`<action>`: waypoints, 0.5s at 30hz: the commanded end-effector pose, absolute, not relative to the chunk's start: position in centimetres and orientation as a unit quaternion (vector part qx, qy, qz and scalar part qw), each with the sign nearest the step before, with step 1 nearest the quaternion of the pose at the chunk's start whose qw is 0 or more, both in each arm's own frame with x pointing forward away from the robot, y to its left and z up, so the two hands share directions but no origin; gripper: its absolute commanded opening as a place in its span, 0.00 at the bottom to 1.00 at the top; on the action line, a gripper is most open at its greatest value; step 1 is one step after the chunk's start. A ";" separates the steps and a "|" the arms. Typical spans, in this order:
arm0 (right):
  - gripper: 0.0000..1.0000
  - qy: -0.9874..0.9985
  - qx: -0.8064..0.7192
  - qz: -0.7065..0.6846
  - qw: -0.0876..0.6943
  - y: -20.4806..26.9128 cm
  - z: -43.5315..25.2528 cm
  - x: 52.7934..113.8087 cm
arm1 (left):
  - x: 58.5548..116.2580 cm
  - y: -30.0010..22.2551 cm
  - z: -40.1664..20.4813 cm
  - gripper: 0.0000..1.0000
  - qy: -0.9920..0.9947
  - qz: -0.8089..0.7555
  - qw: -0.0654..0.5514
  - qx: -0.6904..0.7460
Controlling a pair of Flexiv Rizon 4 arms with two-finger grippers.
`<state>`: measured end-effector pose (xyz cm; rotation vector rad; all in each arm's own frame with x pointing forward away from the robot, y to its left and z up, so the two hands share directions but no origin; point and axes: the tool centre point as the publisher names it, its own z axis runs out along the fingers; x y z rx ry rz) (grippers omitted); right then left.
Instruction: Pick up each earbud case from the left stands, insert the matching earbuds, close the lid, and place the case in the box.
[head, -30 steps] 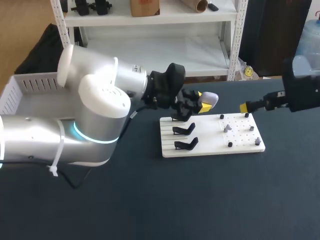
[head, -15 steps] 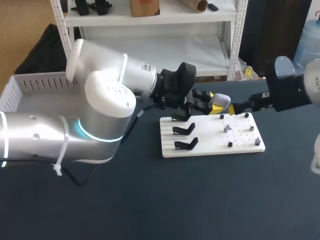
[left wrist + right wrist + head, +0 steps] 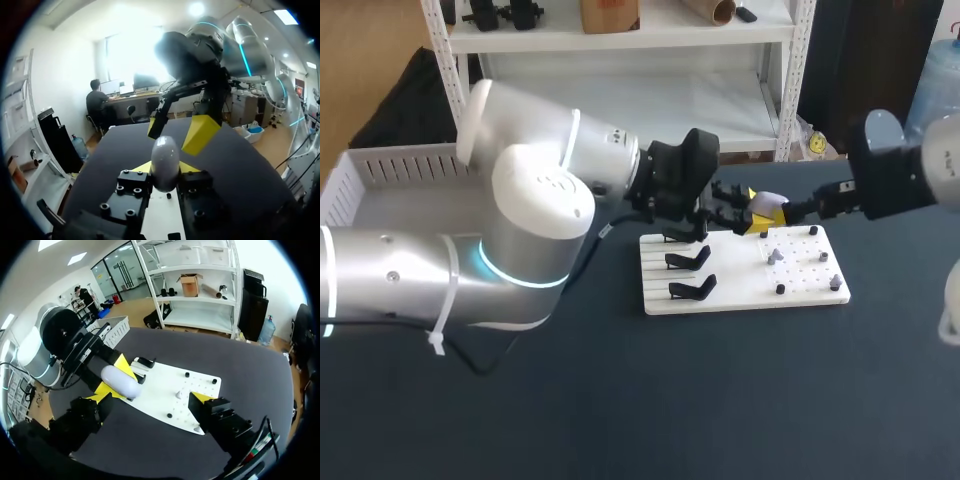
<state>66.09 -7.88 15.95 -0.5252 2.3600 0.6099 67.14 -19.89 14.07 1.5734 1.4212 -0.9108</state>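
My left gripper (image 3: 754,216) is shut on a pale lilac earbud case (image 3: 767,203), held closed above the far edge of the white board (image 3: 740,296). In the left wrist view the case (image 3: 165,159) sits upright between the yellow tips. My right gripper (image 3: 784,212) comes in from the right, open, its tips right at the case. In the right wrist view the case (image 3: 121,382) lies ahead of my right gripper (image 3: 150,400), nearer one finger, with the other fingertip (image 3: 201,397) well clear of it. Black stands (image 3: 690,260) fill the board's left half. Small earbuds (image 3: 776,257) sit on pegs at its right.
A white slotted box (image 3: 380,168) stands at the table's far left, partly behind my left arm. The dark tabletop (image 3: 720,400) in front of the board is bare.
My left gripper has carried the case to the right, over the board's far edge. My right gripper has moved left until its tips reached the case.
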 end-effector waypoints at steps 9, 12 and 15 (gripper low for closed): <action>1.00 0.897 -0.196 0.215 0.333 -8.4 17.2 66.4 | 65.8 -19.0 13.0 0.00 0.559 -0.377 0.410 0.615; 1.00 0.898 -0.191 0.208 0.339 -9.0 17.4 66.6 | 65.4 -18.6 13.0 0.00 0.555 -0.387 0.414 0.609; 1.00 0.902 -0.187 0.204 0.332 -10.0 17.7 66.7 | 65.4 -18.0 13.0 0.00 0.560 -0.397 0.413 0.598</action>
